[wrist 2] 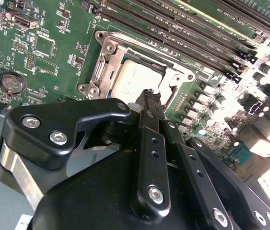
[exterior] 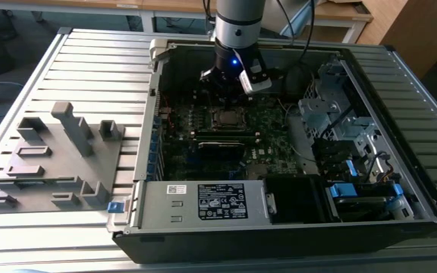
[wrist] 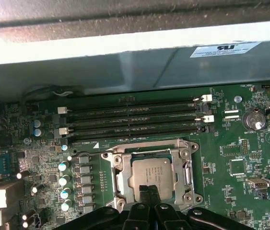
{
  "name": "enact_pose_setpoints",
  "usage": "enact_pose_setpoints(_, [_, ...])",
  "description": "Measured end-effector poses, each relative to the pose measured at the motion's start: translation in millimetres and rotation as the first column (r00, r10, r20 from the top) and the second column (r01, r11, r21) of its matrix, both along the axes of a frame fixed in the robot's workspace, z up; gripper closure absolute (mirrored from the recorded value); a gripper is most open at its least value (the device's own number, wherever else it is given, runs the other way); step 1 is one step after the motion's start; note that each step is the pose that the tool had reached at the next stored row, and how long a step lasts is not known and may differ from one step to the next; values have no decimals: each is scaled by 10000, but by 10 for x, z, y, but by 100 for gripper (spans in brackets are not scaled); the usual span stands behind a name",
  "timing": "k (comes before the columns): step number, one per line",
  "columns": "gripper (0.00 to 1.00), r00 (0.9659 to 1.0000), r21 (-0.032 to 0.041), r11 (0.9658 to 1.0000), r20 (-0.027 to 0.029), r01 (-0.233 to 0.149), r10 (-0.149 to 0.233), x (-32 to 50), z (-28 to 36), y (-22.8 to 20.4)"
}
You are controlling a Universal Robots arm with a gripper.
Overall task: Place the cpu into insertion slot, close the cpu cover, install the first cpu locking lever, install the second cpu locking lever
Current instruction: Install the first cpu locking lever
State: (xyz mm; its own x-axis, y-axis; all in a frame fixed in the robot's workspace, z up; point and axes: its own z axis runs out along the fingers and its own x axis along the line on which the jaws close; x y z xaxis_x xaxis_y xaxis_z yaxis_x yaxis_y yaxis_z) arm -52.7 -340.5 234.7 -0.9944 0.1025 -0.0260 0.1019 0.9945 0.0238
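Fingers [wrist: 144, 196] of the arm are closed, the two black tips pressed one against the other with nothing seen between them. In both wrist views the tips stand over one edge of the cpu [wrist: 155, 173], very close to its dull silver top; I cannot tell if they touch it. The cpu lies flat inside the insertion slot [exterior: 229, 118]. The cpu cover [wrist: 119, 167] is down around it, so the metal top shows through the square window of the frame. Whether the locking levers are hooked I cannot tell. Four long black memory slots [wrist: 135, 119] run beside the slot, parallel to one side of the frame. A row of small silver-topped capacitors [wrist: 64, 181] stands at another side, and a round coin battery [wrist: 255, 119] sits farther out on the green motherboard [wrist: 230, 191]. In the exterior view the arm reaches down into the open computer case [exterior: 144, 148], which lies on the slatted metal bench [exterior: 89, 62]. A grey fixture block [exterior: 59, 156] rests on the bench at the exterior view's left of the case.
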Motion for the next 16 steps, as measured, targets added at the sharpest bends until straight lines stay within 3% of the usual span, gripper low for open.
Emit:
enact_pose_setpoints(6, [89, 10000, 2, 10000, 2, -1, 1, -92, -2, 0])
enact_pose_setpoints(16, [89, 10000, 1, 10000, 1, -1, 1, -97, 14, 0])
